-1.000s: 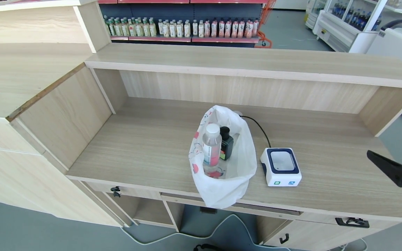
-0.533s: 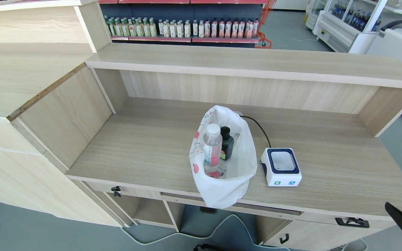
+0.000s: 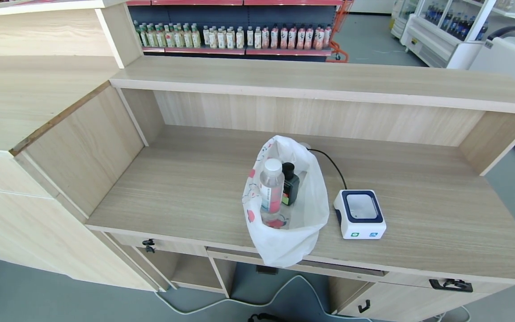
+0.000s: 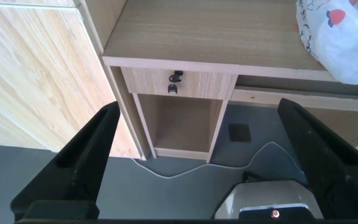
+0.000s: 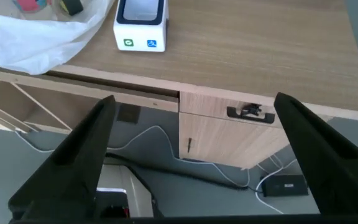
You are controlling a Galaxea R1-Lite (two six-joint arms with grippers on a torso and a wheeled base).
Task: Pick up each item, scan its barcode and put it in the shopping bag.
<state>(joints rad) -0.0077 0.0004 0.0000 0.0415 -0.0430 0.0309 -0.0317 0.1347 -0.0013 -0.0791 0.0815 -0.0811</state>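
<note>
Left gripper point(image 4: 197, 106): jaws spread wide, nothing held. It sits raised in front of the counter's near edge, left of the bag. Right gripper point(image 5: 194, 98): also released and empty, raised in front of the near edge on the right.

Risk 1: an arm dropping from up there could clip the near lip of the light wood counter point(image 3: 441, 210). On the right it could also hook the black drawer handle point(image 3: 450, 285) just under the lip. Back off before lowering.

Risk 2: the white plastic shopping bag with red print point(image 3: 284, 241) stands at the near edge, centre, with its belly sagging over the lip. It's thin film with no stiffness. A nudge from below, or a pull on the near side, could slide it off the counter.

Risk 3: inside the bag a clear plastic bottle with white cap and pink label point(image 3: 271, 188) stands upright. A dark bottle with black cap point(image 3: 289, 181) is just behind it; can't tell if they touch. Both are tall with narrow bases, propped mostly by film, so they'd likely topple if the bag shifts.

Risk 4: the white box scanner with dark-framed window point(image 3: 359, 213) is just right of the bag, not touching. Its black cable point(image 3: 333, 165) runs far-left behind the bag. If the bag gets dragged it could catch the cable and move the scanner.

Both items I can see are bagged, so the task looks at or near its end.
</note>
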